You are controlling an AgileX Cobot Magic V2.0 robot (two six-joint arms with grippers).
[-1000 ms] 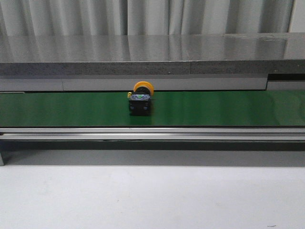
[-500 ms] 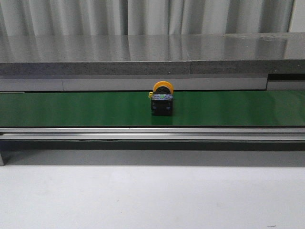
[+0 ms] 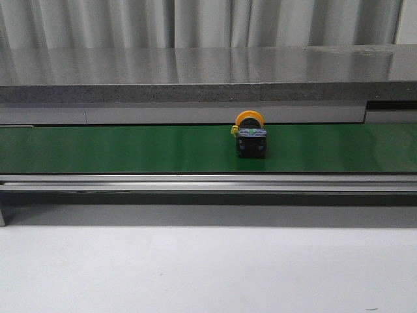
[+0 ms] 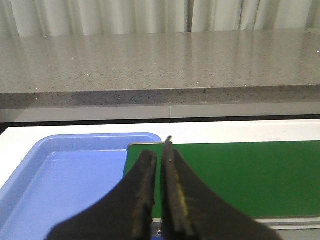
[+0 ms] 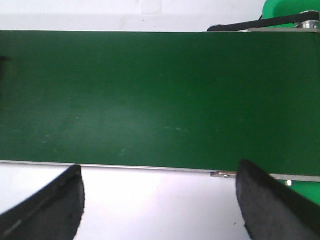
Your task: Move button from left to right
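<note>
Grey curtains (image 3: 208, 19) hang behind the long green belt (image 3: 98, 149) we face. Our left gripper (image 4: 159, 170) sits closed and empty beside a blue tray (image 4: 75, 175); the button (image 3: 251, 134) stands upright on the belt, right of centre. Our right gripper (image 5: 160, 200) gapes wide over bare belt.

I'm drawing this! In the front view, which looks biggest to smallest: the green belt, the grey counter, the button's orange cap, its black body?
1. Speckled grey stone counter and long green conveyor belt: both span the picture, too alike to rank.
2. Boxy black button body.
3. Round yellow-orange button cap, which looks slightly smaller, though partly hidden.
</note>
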